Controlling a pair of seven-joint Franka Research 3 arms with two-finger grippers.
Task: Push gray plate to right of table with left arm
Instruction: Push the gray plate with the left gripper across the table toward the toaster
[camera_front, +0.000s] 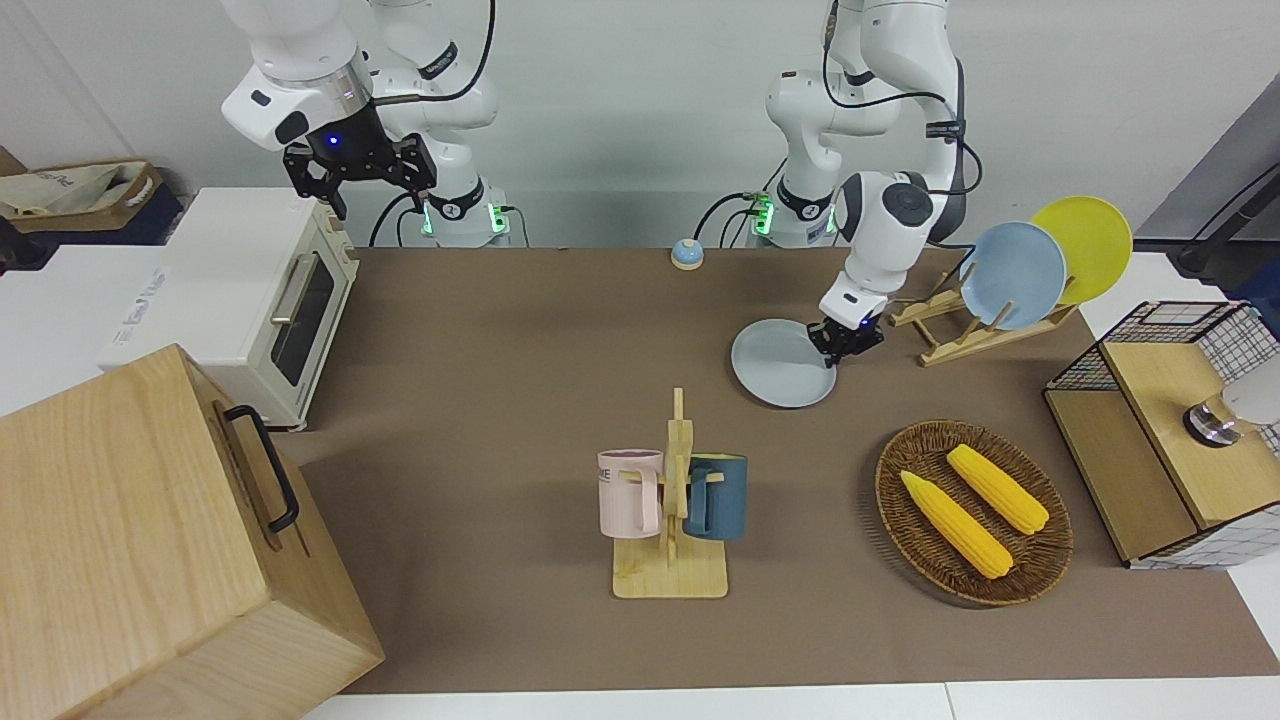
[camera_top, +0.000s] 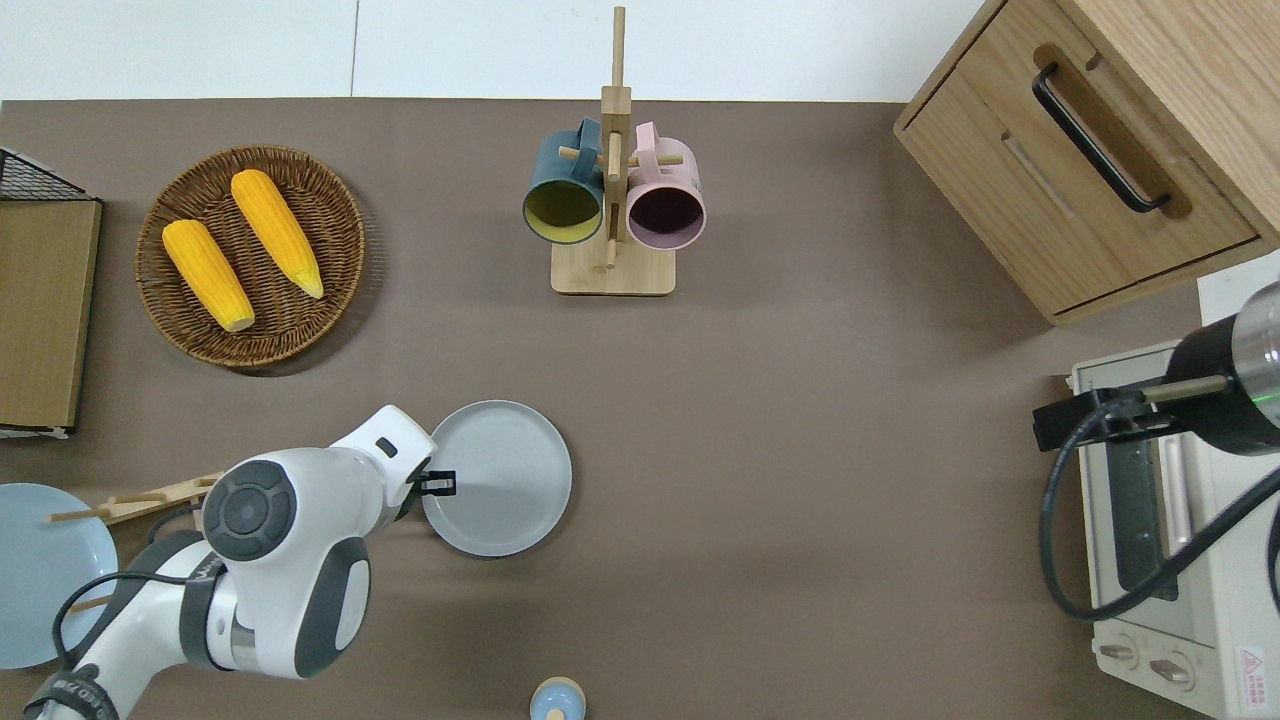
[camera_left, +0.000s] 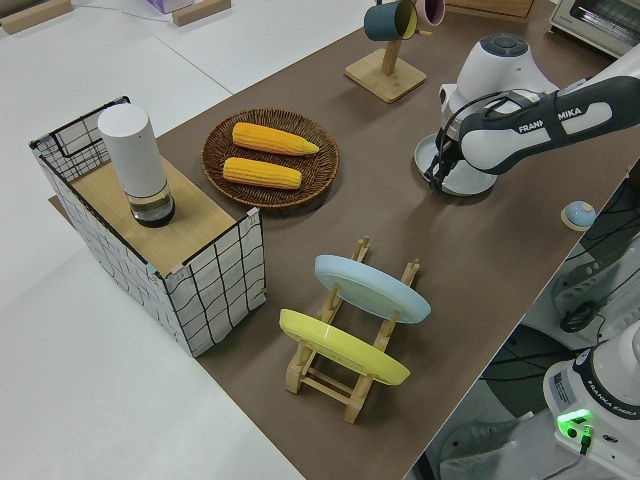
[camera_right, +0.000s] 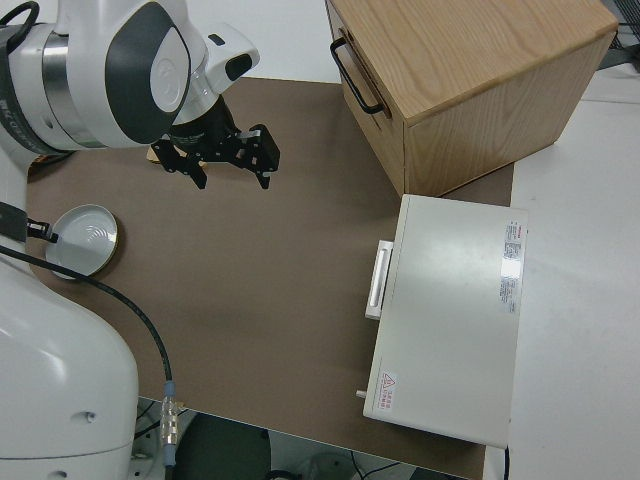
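We start at the left arm's end of the counter (camera_top: 800, 450), where a wire-sided box (camera_left: 150, 235) carries a white cylinder (camera_left: 132, 160) on its wooden top. Next along is a wooden rack (camera_front: 960, 325) holding a sky-blue plate (camera_front: 1012, 274) and a yellow plate (camera_front: 1085, 245) on edge. Farther from the robots than the rack sits a wicker basket (camera_top: 190, 330) with two ears of corn (camera_top: 240, 245) in it.

The left arm (camera_top: 260, 560), lettered "FRANKA EMIKA" on its forearm, reaches down to the gray plate (camera_top: 510, 490). The left gripper (camera_top: 432, 484) is at the plate's rim on the side toward the left arm's end; its fingers are together. The gray plate lies flat on the counter, toward the left arm's end, between the rack and the counter's middle and nearer to the robots than the basket.

Near the middle, a wooden mug stand (camera_top: 612, 270) holds a dark teal mug (camera_top: 563, 195) and a pink mug (camera_top: 668, 200); the pink one bears dark letters ending in "ME". A small blue-topped bell (camera_front: 687, 254) sits close to the robots.

At the right arm's end stand a wooden drawer chest (camera_front: 130, 540) with a black handle and a white toaster oven (camera_right: 455, 320) with a red warning sticker and print too small to read. The right arm is parked, the right gripper (camera_front: 358, 178) spread wide and holding nothing.
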